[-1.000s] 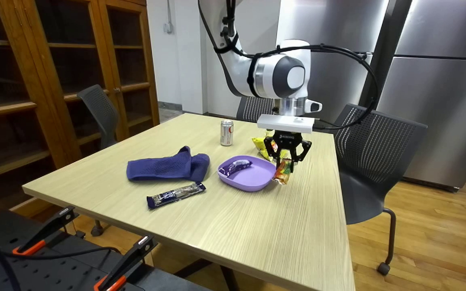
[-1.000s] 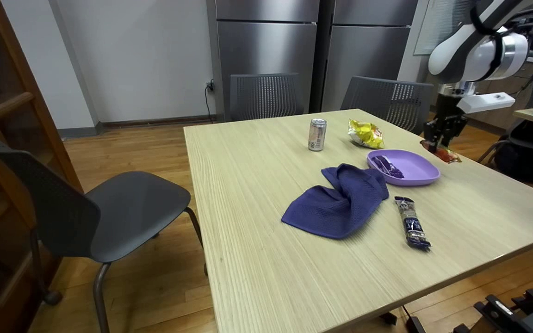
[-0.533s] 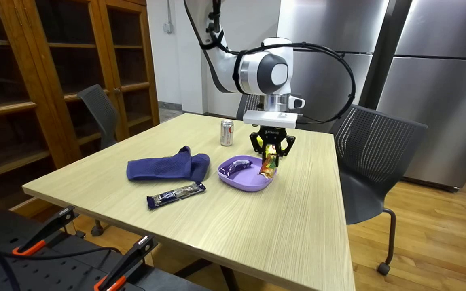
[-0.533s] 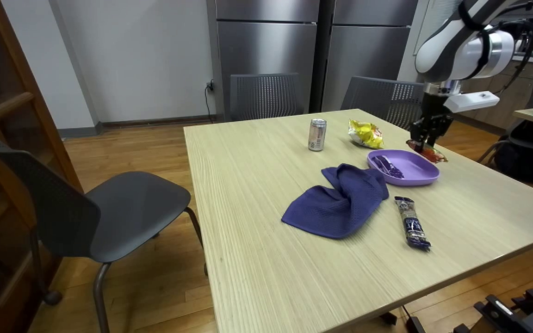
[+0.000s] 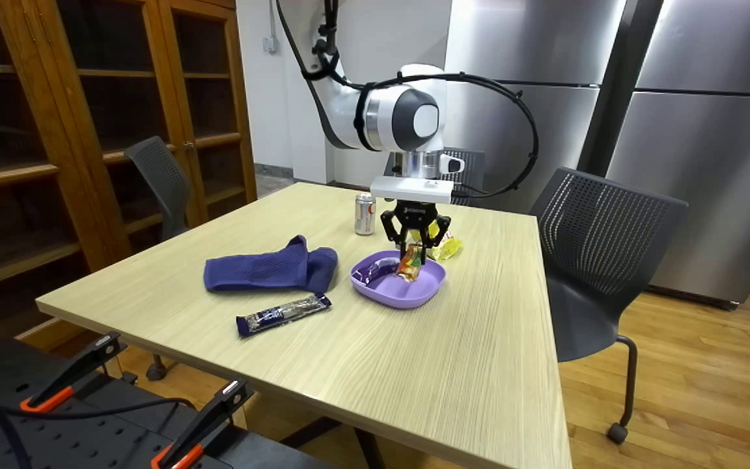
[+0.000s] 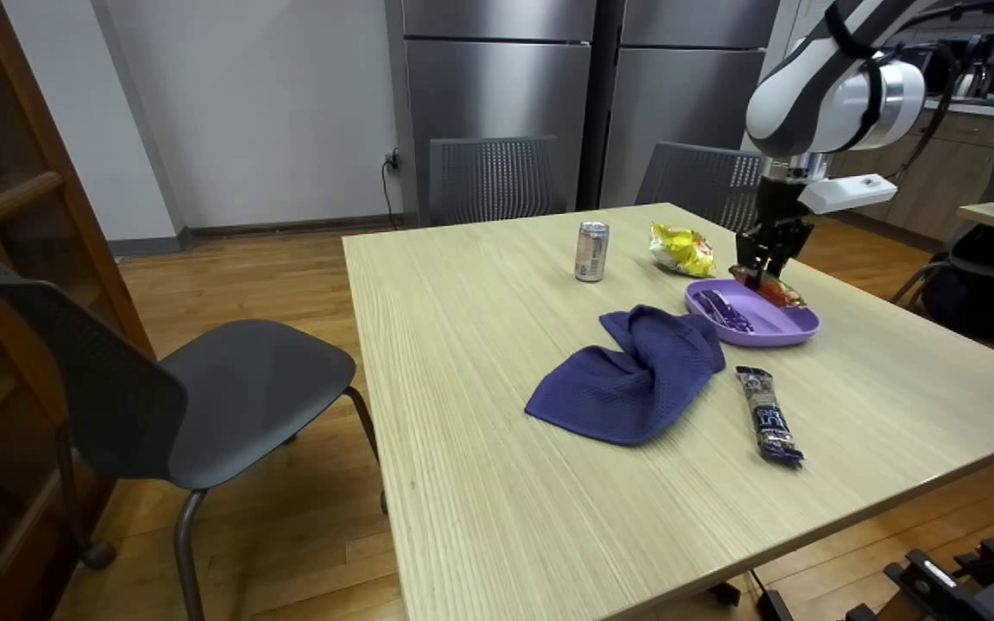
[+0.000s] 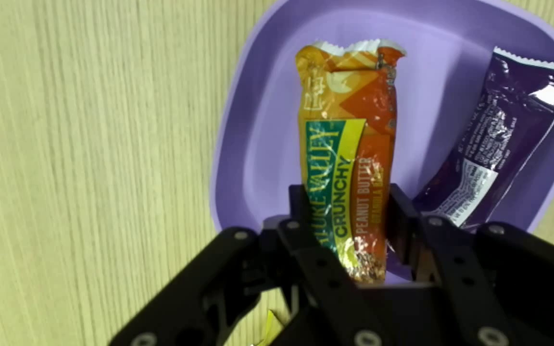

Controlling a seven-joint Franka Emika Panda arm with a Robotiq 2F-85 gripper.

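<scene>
1. Plainly, your fingers (image 7: 400, 218) stand partway apart, pinching both long sides of the granola bar (image 7: 346, 134).
2. One end of it reaches well past them.
3. Beneath them is the purple plate (image 7: 267, 158); the purple-wrapped bar (image 7: 503, 134) lies there, right of your fingers in the wrist view.

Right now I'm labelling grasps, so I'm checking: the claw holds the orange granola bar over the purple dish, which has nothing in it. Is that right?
The purple dish isn't empty: the wrist view shows a dark purple wrapped bar lying in it. The claw does hold the orange granola bar over the dish.
</scene>
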